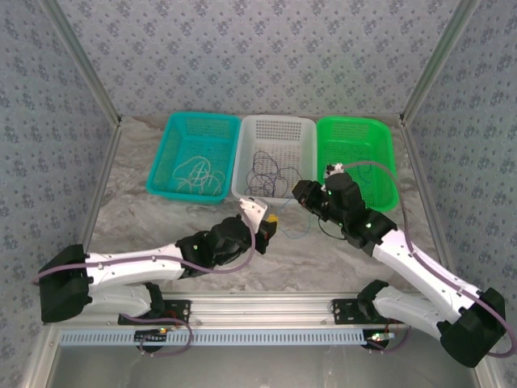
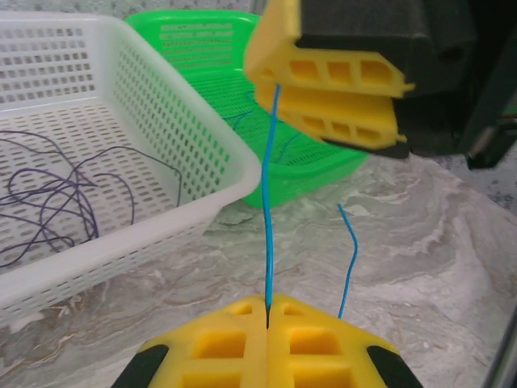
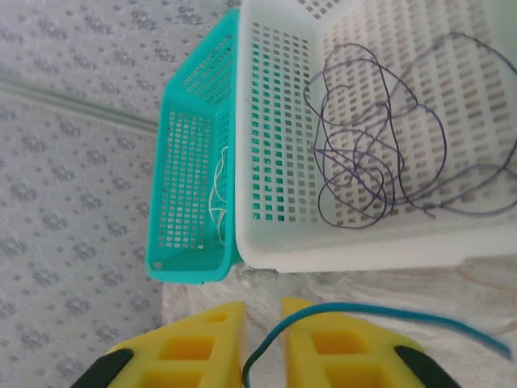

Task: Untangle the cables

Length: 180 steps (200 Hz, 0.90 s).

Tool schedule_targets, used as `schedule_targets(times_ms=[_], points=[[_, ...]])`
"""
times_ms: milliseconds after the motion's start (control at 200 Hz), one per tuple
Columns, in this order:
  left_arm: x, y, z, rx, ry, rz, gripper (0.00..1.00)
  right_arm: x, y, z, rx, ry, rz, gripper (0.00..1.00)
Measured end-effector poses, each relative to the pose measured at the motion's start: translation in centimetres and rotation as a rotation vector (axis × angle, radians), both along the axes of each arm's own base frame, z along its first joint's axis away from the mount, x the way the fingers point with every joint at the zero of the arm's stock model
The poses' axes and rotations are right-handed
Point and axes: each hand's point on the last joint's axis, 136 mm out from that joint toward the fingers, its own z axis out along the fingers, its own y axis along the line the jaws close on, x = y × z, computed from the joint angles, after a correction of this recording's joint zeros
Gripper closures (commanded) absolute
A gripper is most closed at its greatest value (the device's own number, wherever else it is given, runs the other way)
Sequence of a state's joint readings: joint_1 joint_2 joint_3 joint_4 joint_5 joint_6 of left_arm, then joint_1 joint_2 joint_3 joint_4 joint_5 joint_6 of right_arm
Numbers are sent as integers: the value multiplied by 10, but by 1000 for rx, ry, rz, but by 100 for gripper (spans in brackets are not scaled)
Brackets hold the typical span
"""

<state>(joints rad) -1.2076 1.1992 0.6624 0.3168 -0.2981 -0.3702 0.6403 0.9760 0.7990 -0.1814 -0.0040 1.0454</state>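
A thin blue cable (image 2: pixel 266 202) runs straight up from my left gripper (image 2: pixel 267 311), which is shut on it just in front of the white basket. Its upper part enters my right gripper (image 2: pixel 266 83), whose yellow fingers are drawn in around it, nearly together. In the right wrist view the blue cable (image 3: pixel 363 309) curves in from the right and drops between the right gripper (image 3: pixel 262 323) fingers. A free blue end (image 2: pixel 349 242) hangs beside. From above, the left gripper (image 1: pixel 271 226) and right gripper (image 1: pixel 300 194) sit close together. Dark purple cables (image 1: pixel 266 170) lie looped in the white basket; whitish cables (image 1: pixel 198 174) lie in the teal one.
Three baskets stand in a row at the back: teal basket (image 1: pixel 174 141) left, white basket (image 1: pixel 275 121) middle, green basket (image 1: pixel 355 123) right. The right arm reaches over the green basket's front edge. Metal frame posts and patterned walls close in both sides.
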Motion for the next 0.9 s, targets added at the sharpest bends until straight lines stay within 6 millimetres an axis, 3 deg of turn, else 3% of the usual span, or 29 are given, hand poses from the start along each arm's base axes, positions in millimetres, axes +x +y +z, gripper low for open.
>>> schedule_targets(times_ms=[165,335,395,620,705,830,899], points=[[-5,-7,-6,7,12,-41,95,-2,1,10,-107,-57,41,100],[-5,-10,-10,15,14,-52,90,-10,5,27,-225,-131,96,100],[-5,-12,-12,23,16,-53,77,-12,5,29,-271,-149,109,100],[-1,-15,-11,53,14,-42,2,-9,-19,36,-445,-189,66,100],[2,-10,-6,44,5,-14,0,-6,-37,55,-505,-224,28,100],[6,6,10,19,-28,41,1,6,-74,106,-567,-315,-79,100],[9,16,16,14,-42,78,0,15,-97,124,-610,-344,-149,100]])
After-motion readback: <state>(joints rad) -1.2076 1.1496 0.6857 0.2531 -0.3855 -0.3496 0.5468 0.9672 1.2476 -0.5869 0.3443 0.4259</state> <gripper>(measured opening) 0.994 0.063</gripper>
